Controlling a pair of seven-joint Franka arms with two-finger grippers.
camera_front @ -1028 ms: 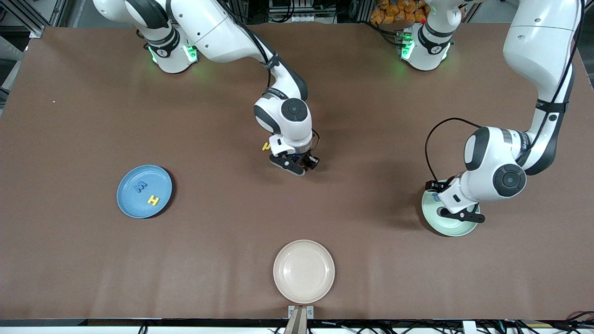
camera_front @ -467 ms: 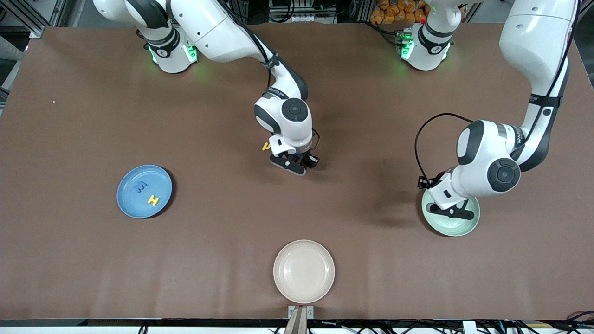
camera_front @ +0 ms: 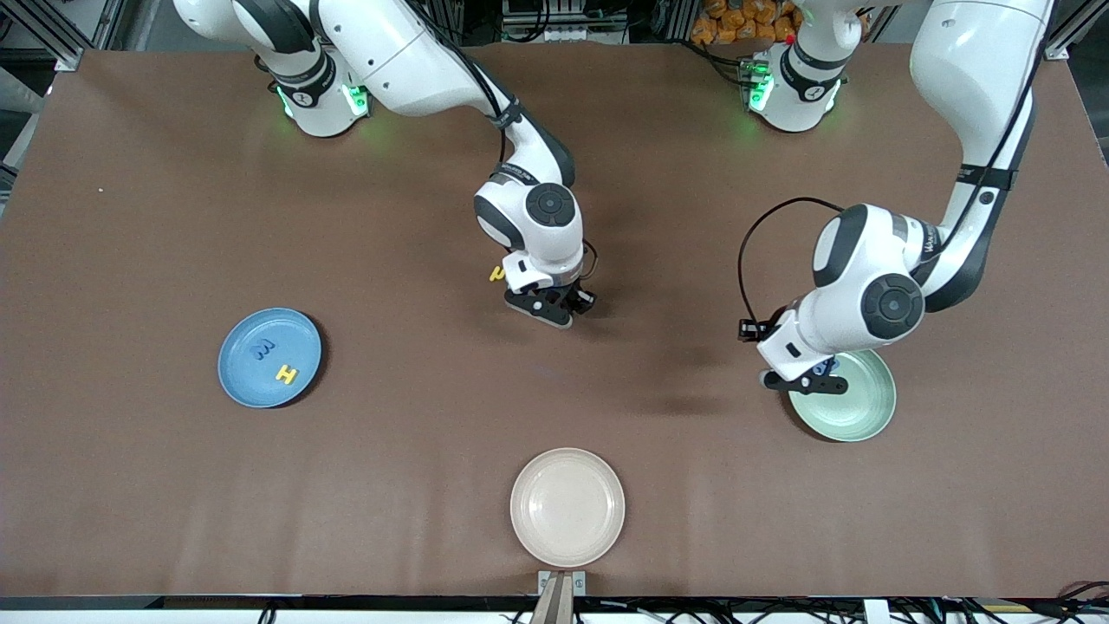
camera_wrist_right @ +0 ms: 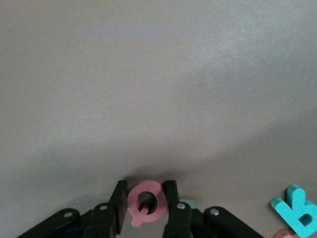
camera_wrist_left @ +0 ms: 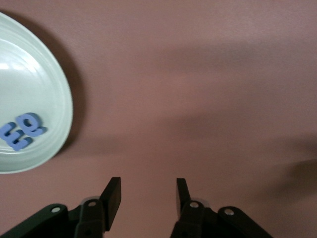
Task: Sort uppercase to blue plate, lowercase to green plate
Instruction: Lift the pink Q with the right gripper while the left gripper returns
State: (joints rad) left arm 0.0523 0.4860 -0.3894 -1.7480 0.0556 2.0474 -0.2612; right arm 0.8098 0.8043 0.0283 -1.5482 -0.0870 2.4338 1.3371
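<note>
Pinching the pink Q [camera_wrist_right: 144,202] between the right gripper [camera_wrist_right: 146,203] fingers at mid-table, bound presumably for the blue plate [camera_front: 269,357]. Hovering with the left gripper [camera_wrist_left: 147,197] parted and empty by the green plate [camera_wrist_left: 29,94], blue lowercase letters [camera_wrist_left: 22,130] lying in it.

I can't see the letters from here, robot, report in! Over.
Right pincer shut on pink Q, mid-table. Left pincer open, empty, beside green plate holding two blue letters. Nothing blocking.
</note>
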